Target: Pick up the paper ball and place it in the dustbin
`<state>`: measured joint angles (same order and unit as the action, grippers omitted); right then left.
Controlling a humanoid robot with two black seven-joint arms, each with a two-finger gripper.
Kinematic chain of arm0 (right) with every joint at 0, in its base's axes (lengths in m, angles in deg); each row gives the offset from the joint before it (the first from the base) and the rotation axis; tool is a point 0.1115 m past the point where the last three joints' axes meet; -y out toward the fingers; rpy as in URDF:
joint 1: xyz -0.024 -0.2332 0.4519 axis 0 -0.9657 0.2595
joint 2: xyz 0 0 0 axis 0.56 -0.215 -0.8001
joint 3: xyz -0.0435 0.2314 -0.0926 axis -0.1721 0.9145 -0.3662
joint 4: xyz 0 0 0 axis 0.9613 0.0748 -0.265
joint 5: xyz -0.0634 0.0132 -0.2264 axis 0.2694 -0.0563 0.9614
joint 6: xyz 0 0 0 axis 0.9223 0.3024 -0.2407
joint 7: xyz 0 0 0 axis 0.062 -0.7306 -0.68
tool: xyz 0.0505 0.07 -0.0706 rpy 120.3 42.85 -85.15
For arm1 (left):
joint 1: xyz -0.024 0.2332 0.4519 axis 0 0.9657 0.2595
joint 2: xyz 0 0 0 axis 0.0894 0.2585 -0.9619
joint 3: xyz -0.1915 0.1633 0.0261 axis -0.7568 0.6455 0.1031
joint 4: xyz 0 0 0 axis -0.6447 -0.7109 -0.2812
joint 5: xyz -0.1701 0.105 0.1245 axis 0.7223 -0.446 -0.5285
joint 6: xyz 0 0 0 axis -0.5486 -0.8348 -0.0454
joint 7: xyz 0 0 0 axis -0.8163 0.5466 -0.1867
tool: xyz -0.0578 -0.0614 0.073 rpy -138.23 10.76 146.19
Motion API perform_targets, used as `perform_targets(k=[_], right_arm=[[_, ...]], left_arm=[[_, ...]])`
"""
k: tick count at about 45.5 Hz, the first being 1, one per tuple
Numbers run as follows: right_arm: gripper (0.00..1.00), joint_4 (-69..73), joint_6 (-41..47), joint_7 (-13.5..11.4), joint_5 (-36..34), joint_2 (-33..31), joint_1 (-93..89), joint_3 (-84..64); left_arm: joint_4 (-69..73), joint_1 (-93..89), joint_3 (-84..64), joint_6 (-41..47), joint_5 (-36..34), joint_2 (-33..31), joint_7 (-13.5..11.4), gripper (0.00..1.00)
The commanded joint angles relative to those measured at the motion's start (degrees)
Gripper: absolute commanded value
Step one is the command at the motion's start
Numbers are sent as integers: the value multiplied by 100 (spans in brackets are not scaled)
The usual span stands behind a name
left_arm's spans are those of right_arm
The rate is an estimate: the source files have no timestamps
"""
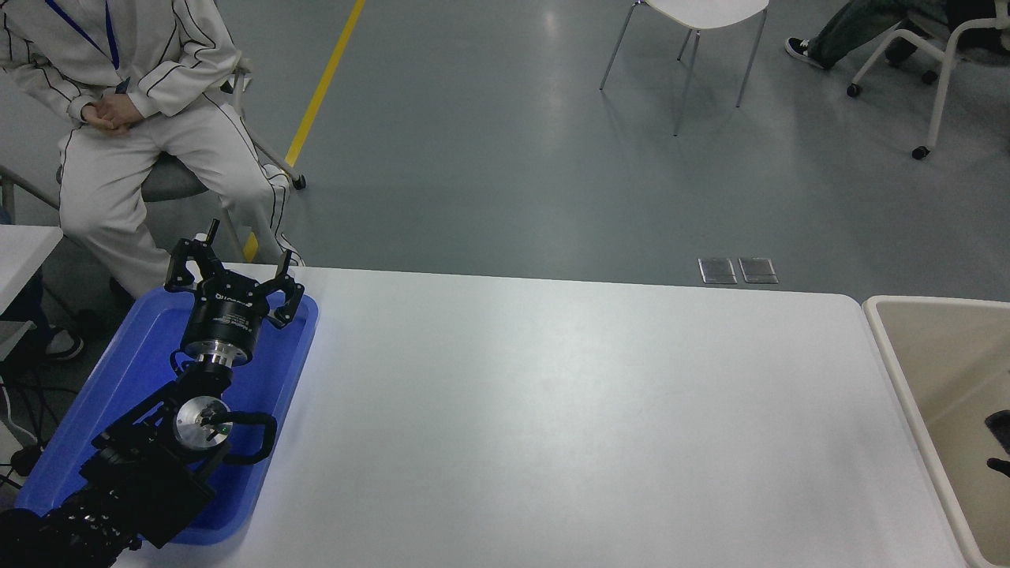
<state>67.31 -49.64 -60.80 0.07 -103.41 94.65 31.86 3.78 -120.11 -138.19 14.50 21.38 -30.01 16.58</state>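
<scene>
Release step, apparently done: paper ball nowhere in view, perhaps inside the bin [892, 347] at three o'clock, where the right claw [1000, 442] barely shows, grip indeterminable; left claw [234, 278], fingers spread, parked over the blue tray [118, 371] at nine o'clock; next, withdrawal.

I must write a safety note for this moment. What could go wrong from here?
1. The right gripper shows only as dark tips at the picture's edge, over the dustbin; a grip or drop cannot be checked.
2. No paper ball is in view, so its place stays unconfirmed.
3. The left gripper, open over the blue tray, sits close to a seated person.
</scene>
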Motion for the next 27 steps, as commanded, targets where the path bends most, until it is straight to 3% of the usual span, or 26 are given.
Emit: perform_targets(k=[1, 12, 27], right_arm=[[100, 369, -4, 0, -4, -246, 269, 43], [100, 1247, 49, 0, 101, -852, 374, 420], [100, 2179, 75, 0, 216, -1213, 190, 3979]], left_arm=[[0, 0, -6, 0, 0, 1, 0, 100], [0, 0, 3, 0, 0, 1, 0, 100], [0, 8, 3, 0, 0, 1, 0, 100]])
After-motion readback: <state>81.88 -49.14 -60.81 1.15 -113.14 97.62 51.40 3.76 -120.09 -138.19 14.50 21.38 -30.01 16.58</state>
